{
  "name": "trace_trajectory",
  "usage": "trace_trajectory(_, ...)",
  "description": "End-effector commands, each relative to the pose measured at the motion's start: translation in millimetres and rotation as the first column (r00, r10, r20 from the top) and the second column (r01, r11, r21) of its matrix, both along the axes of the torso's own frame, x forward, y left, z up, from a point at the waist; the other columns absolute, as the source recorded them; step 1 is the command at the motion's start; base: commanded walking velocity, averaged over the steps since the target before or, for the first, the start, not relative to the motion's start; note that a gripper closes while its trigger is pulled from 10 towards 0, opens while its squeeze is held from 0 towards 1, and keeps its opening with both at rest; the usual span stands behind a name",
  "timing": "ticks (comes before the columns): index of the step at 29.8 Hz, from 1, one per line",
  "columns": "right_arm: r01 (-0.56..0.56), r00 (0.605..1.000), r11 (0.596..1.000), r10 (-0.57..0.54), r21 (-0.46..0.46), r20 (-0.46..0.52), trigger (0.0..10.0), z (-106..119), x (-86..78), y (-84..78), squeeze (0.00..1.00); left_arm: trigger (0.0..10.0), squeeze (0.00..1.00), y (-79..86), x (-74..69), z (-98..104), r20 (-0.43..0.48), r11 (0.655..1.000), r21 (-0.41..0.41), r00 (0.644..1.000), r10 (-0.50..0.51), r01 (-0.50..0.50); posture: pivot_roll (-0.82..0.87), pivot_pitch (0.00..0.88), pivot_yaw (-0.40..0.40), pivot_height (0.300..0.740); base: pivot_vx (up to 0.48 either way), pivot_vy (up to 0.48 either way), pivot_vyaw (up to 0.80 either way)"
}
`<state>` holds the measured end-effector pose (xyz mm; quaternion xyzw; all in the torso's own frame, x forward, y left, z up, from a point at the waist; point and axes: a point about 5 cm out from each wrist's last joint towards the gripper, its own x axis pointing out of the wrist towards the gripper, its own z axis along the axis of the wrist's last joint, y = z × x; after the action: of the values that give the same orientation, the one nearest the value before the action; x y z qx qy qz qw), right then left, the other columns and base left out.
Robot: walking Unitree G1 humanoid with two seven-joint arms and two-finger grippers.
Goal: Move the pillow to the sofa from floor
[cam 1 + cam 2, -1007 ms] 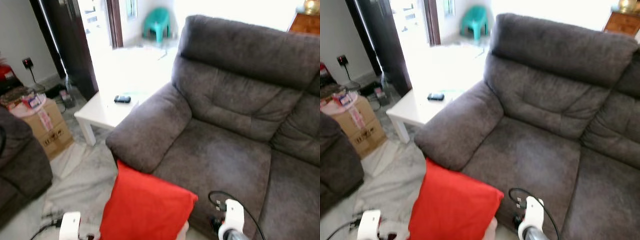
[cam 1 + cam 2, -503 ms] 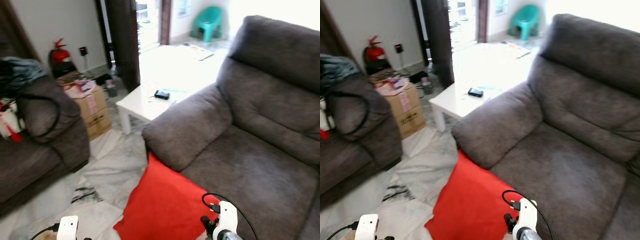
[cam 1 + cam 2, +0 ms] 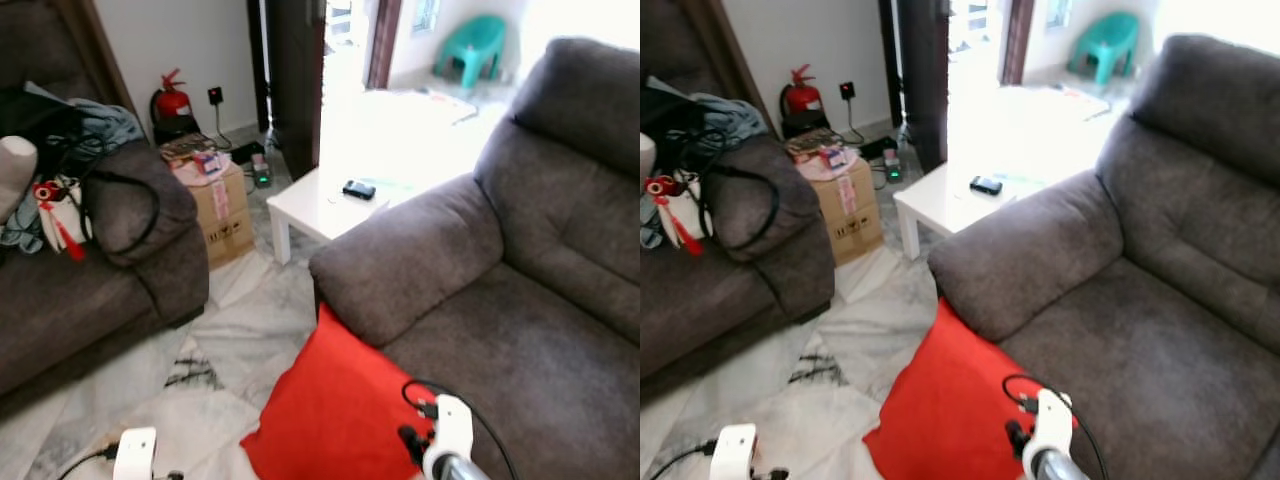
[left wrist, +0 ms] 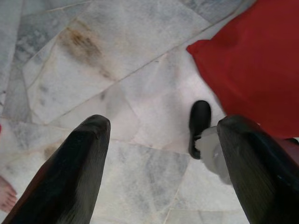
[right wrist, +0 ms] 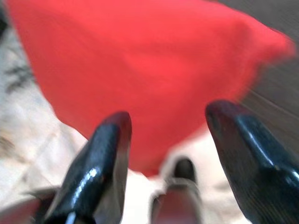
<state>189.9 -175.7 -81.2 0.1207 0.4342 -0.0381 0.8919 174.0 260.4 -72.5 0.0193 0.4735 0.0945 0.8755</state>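
My left gripper [image 4: 161, 135] hangs low over the marble floor [image 4: 117, 84], its fingers spread apart and holding nothing. My right gripper [image 5: 168, 135] is released too, its two fingers wide with the red pillow [image 5: 149, 60] just ahead of them, blurred. That pillow [image 3: 335, 405] stands tilted on the floor, leaning against the front of the grey sofa [image 3: 500, 330], below its armrest [image 3: 405, 260]. Past the armrest sits a white side table [image 3: 315, 205] with a small dark object [image 3: 358, 189] on it. To my left is a second dark sofa [image 3: 90, 270] piled with clothes, then a cardboard box [image 3: 222, 205]. Farther off, a red fire extinguisher [image 3: 172, 100] stands by the wall, and a teal chair [image 3: 478, 50] sits beyond the doorway.
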Motion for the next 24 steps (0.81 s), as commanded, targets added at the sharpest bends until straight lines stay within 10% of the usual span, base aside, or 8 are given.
trace_trajectory(1, 0.0, 1.0, 1.0, 0.0, 0.007, 0.011, 10.0, 2.1, 4.6, 2.2, 0.0, 10.0, 0.0, 0.6, -2.8, -1.2, -0.015, 1.0, 0.008, 1.0, -0.012, 0.012, -0.03, 0.0, -0.032, 0.74, 0.0, 0.0, 0.0)
trace_trajectory(24, -0.011, 1.0, 1.0, 0.011, 0.008, 0.01, 10.0, 2.3, 4.9, 2.1, 0.0, 10.0, 0.0, 0.7, -2.1, -0.8, -0.018, 0.999, 0.024, 0.999, -0.029, 0.029, -0.03, 0.0, -0.032, 0.74, 0.0, -0.069, 0.0)
